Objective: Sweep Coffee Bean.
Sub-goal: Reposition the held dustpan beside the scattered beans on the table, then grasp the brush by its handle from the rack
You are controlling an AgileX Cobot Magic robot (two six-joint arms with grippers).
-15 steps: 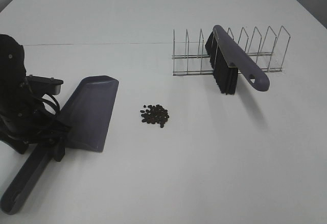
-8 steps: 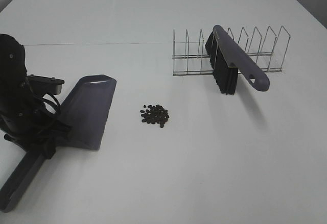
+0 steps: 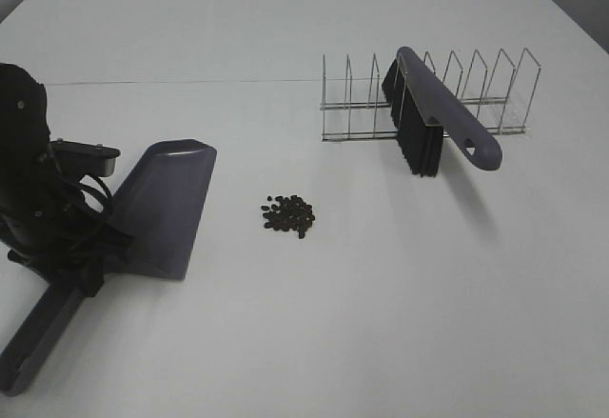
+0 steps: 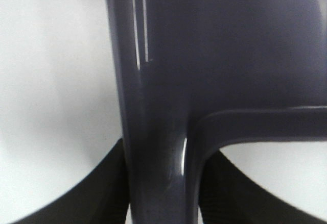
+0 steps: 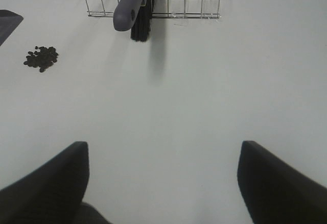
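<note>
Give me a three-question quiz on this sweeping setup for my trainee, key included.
1. True or false: the left claw is shut on the dustpan handle.
2. Fill in: the ___ claw is open and empty, away from the coffee beans.
3. The brush rests: A) in the wire rack; B) on the dustpan; C) in the left claw.
Key: 1 true; 2 right claw; 3 A.
</note>
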